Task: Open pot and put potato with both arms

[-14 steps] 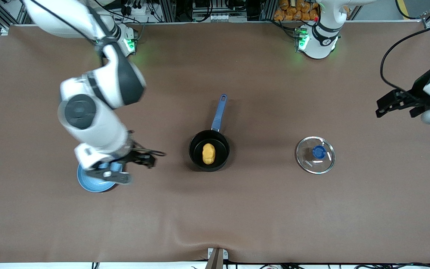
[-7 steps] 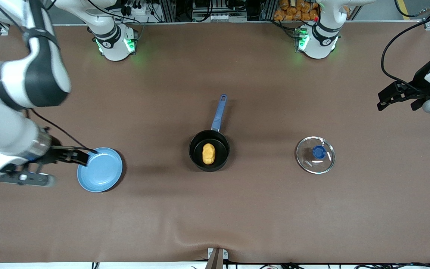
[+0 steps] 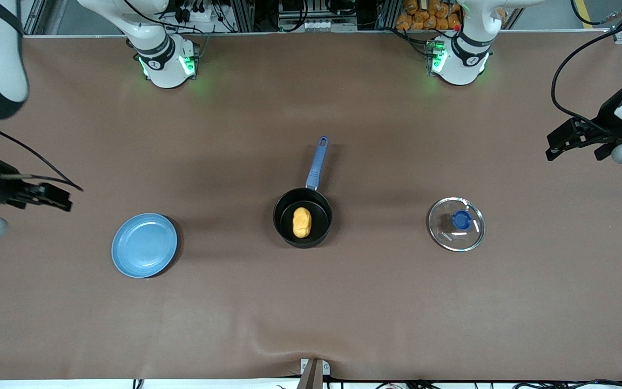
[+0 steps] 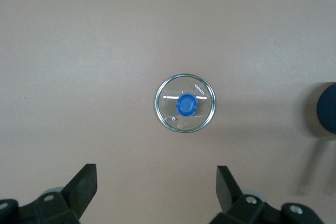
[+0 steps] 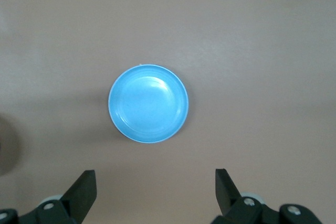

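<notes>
The black pot point(image 3: 303, 217) with its long blue handle stands open at the table's middle. The yellow-orange potato point(image 3: 302, 222) lies inside it. The glass lid point(image 3: 456, 224) with the blue knob lies flat on the table toward the left arm's end; it also shows in the left wrist view point(image 4: 185, 103). My left gripper point(image 3: 559, 146) is open and empty, high over the table's edge at the left arm's end. My right gripper point(image 3: 52, 197) is open and empty, high over the right arm's end, apart from the plate. Both show open jaws in their wrist views point(image 4: 156, 182) point(image 5: 155, 183).
A flat blue plate point(image 3: 144, 245) lies toward the right arm's end, nearer the front camera than the right gripper; it also shows in the right wrist view point(image 5: 148, 103). The pot's edge point(image 4: 328, 109) shows in the left wrist view. A brown mat point(image 3: 311, 302) covers the table.
My right arm has swung away from over the plate toward the right arm's end of the table and risen. The left gripper shifted slightly, then held still. Pot, potato and lid have not moved.
</notes>
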`<state>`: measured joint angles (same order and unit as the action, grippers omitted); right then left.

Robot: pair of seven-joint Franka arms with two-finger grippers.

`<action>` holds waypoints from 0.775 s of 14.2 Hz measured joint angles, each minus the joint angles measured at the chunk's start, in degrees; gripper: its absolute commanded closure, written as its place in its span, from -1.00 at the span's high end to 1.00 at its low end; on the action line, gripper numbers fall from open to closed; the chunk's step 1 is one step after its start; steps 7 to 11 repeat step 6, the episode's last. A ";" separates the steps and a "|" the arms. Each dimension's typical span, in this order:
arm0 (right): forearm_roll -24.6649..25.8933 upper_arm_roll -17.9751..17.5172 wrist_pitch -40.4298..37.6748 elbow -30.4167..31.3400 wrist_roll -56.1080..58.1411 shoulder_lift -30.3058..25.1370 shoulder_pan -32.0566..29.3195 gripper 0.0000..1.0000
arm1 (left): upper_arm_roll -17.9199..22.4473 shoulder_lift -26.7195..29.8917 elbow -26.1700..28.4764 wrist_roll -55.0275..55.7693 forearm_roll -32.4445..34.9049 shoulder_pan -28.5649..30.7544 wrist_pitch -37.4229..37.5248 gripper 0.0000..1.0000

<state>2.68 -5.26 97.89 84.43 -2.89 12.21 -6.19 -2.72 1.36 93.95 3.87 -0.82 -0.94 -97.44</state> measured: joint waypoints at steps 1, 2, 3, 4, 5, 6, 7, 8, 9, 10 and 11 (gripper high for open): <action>-0.04 0.00 0.95 1.96 0.74 -1.64 -0.52 1.00 | 0.06 0.00 0.00 0.00 0.00 0.00 -0.02 1.00; -0.05 0.00 1.88 4.06 1.28 -3.33 -0.85 1.00 | 0.11 0.00 0.03 0.00 0.00 0.00 -0.03 1.00; -0.09 -0.01 2.60 6.21 1.42 -5.15 -0.97 1.00 | 0.14 0.00 0.13 0.00 0.00 0.00 -0.03 1.00; -0.28 -0.03 2.98 8.12 1.43 -6.96 -0.97 1.00 | 0.18 0.00 0.24 0.00 0.00 -0.01 -0.03 1.00; -0.60 -0.09 3.14 9.61 1.44 -8.56 -0.97 1.00 | 0.30 0.00 0.26 0.00 0.00 -0.01 -0.06 1.00; -0.94 -0.14 3.22 10.87 1.49 -10.08 -0.97 1.00 | 0.48 0.00 0.26 0.00 0.00 -0.01 -0.14 1.00; -0.94 -0.14 3.22 10.87 1.49 -10.08 -0.97 1.00 | 0.48 0.00 0.26 0.00 0.00 -0.01 -0.14 1.00; -0.94 -0.14 3.22 10.87 1.49 -10.08 -0.97 1.00 | 0.48 0.00 0.26 0.00 0.00 -0.01 -0.14 1.00; -0.94 -0.14 3.22 10.87 1.49 -10.08 -0.97 1.00 | 0.48 0.00 0.26 0.00 0.00 -0.01 -0.14 1.00; -0.94 -0.14 3.22 10.87 1.49 -10.08 -0.97 1.00 | 0.48 0.00 0.26 0.00 0.00 -0.01 -0.14 1.00; -0.94 -0.14 3.22 10.87 1.49 -10.08 -0.97 1.00 | 0.48 0.00 0.26 0.00 0.00 -0.01 -0.14 1.00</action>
